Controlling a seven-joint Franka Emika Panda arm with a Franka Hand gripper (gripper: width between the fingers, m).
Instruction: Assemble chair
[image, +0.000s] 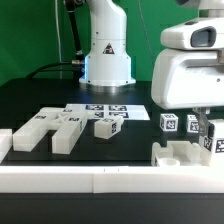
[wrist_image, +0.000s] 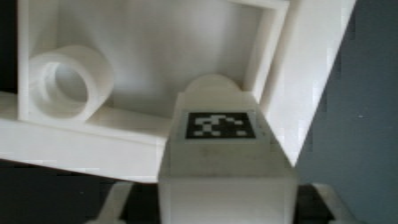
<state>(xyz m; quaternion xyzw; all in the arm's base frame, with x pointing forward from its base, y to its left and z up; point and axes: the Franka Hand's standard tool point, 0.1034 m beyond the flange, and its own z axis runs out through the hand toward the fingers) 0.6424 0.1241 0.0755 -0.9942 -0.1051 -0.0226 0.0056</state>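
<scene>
Clamps the end effector (image: 207, 133) partly closed on a chunky white chair post (wrist_image: 217, 150), with the post's black-and-white tag facing the wrist camera. Holds that post close over a white slab piece (wrist_image: 169, 50) with a raised rim and a round hole; cannot tell whether the two touch. Finds the other chair parts loose on the dark surface (image: 30, 100): a tagged cube (image: 168, 123) just beside the end effector toward the exterior view's left, a small block (image: 107, 127) farther that way, and notched blocks (image: 40, 128) well apart from it. Shows the marker board (image: 100, 108) behind the small block and the border rail (image: 100, 182) along the front.
</scene>
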